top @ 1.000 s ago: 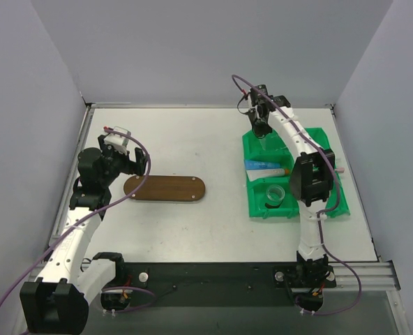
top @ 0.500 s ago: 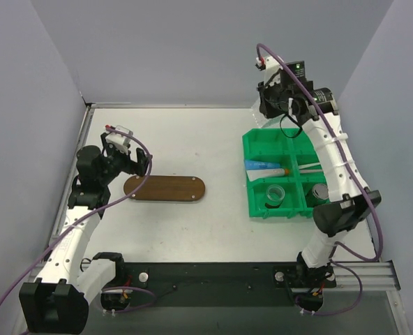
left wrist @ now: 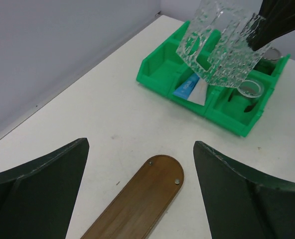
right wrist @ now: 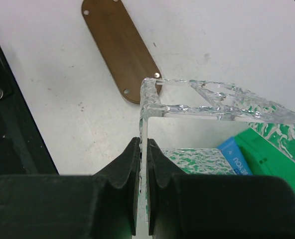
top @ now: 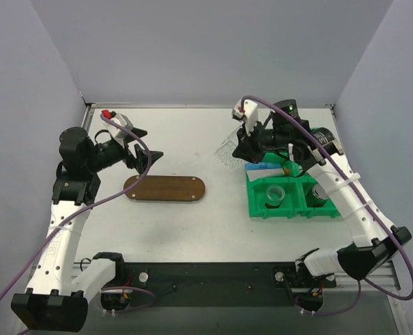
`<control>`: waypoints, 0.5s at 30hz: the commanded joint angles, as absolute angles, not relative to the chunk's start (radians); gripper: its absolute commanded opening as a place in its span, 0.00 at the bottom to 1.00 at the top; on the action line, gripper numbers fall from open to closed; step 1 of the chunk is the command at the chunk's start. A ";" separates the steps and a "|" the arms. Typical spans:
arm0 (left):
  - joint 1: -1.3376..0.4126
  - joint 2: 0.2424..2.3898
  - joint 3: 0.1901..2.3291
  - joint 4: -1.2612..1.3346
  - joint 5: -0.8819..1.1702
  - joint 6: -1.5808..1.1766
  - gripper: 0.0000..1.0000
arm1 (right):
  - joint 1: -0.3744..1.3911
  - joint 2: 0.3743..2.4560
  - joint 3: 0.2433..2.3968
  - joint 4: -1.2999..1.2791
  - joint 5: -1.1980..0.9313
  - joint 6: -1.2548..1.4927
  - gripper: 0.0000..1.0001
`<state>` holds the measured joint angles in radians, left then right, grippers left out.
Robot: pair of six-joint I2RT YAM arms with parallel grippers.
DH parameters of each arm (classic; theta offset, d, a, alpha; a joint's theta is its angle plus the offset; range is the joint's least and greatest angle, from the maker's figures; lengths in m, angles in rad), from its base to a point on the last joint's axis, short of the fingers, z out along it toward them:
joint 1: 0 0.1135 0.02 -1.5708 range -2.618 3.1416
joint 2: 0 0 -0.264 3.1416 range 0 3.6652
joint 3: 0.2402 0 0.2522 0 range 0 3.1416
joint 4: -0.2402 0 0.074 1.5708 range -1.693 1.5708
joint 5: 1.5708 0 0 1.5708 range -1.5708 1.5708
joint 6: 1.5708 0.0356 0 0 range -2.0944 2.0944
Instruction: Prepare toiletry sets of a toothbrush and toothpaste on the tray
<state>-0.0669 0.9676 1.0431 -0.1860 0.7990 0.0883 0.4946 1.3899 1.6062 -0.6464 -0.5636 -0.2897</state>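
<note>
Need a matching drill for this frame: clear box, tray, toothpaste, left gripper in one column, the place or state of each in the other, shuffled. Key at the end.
Column 1
1. clear box
2. tray
3. toothpaste
4. left gripper

Column 2
a. lying in a compartment of the green bin
b. pinched by one wall in the right gripper
c. open, holding nothing
d. flat on the table, nothing on it

Pairs: 1-b, 2-d, 3-a, 4-c
</note>
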 commanded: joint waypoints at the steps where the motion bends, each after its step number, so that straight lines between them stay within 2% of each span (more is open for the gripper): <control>1: -0.077 0.979 1.146 -0.304 1.001 0.138 0.98 | 0.552 1.255 1.527 -0.523 -0.672 -0.371 0.00; 7: -0.095 0.979 1.138 -0.313 1.207 0.169 0.97 | 0.629 1.152 1.393 -0.500 -0.753 -0.457 0.00; 15: -0.268 0.997 1.180 -0.350 1.226 0.216 0.97 | 0.680 1.114 1.440 -0.668 -0.831 -0.646 0.00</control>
<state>-0.1806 0.9821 1.1198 -0.3134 1.1748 0.1570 0.6598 1.1404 1.3903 -0.6056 -0.7376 -0.5022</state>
